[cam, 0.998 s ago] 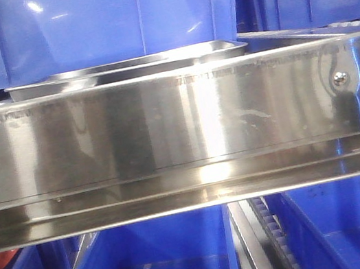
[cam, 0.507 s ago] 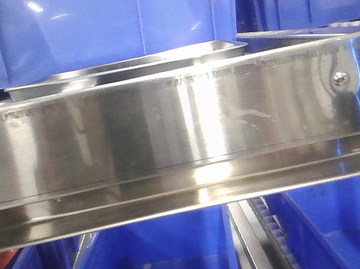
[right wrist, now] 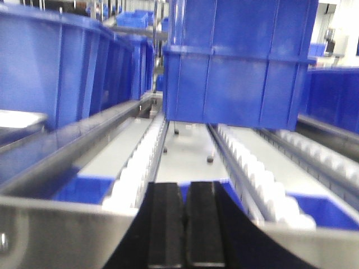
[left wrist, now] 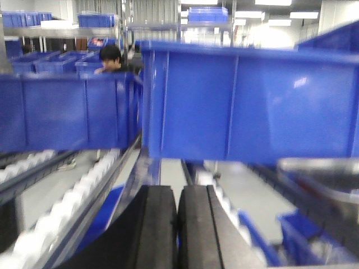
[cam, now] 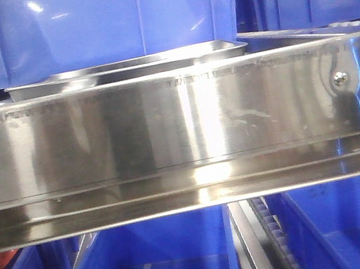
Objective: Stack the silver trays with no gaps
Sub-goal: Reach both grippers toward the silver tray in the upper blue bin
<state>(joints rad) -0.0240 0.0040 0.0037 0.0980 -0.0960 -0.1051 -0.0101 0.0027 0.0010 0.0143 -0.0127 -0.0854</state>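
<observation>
Both my tools are pinched together on nothing: left gripper (left wrist: 176, 224), right gripper (right wrist: 184, 224). Past the shelf rail (cam: 178, 121), a silver tray (cam: 126, 68) lies lengthwise along it, between the arms and seemingly nearer the left. A blue bin (cam: 111, 21) rises beyond.

The front-facing view sits level with the shelf rail (cam: 181, 141) and very near it, so the rail fills the middle band. A silver tray (cam: 126, 67) and blue bins (cam: 111, 21) show just above the rail, with more bins below. The right wrist view looks forward over the right end effector (right wrist: 185, 224), across what seems the same rail and along the roller lanes (right wrist: 140, 162) beyond it. The left wrist view, blurred, looks forward over the left end effector (left wrist: 178, 224). All three views share the bins.
</observation>
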